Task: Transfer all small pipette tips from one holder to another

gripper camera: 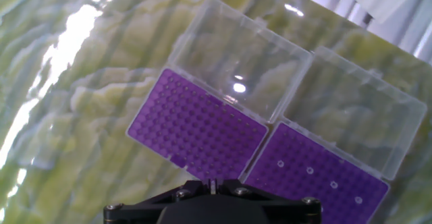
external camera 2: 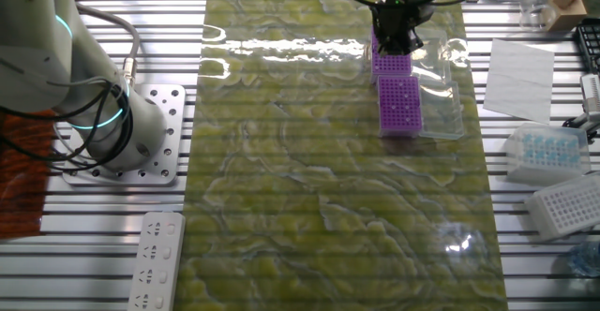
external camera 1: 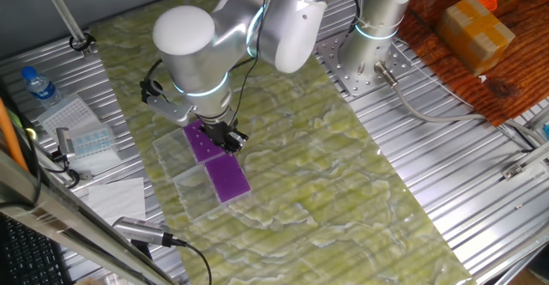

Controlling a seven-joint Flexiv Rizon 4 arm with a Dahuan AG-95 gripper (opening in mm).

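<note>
Below the hand camera we see two purple perforated racks side by side, each a flat rectangle of fine, regular holes hinged to a clear plastic lid lying open beside it. We count four small pipette tips [gripper camera: 310,171] as tiny whitish rings seated in the right-hand rack [gripper camera: 317,177]; the left-hand rack [gripper camera: 196,126] shows only bare holes. Both clear lids [gripper camera: 239,65] are glossy and catch a bright glare. They rest on a green-yellow mat [external camera 1: 343,182] with a wavy, marbled pattern, spread over a table [external camera 1: 480,208] of ribbed metal slats.

From one fixed view we see the white, rounded arm [external camera 1: 214,36] bent over the racks, its wrist pointing straight down and the black end effector [external camera 1: 225,136] low above the purple rack nearer the arm's base. From the other fixed view the end effector [external camera 2: 398,32] hangs over that same rack. Its fingers are together; the hand view shows them with the dark housing at the bottom edge.
</note>
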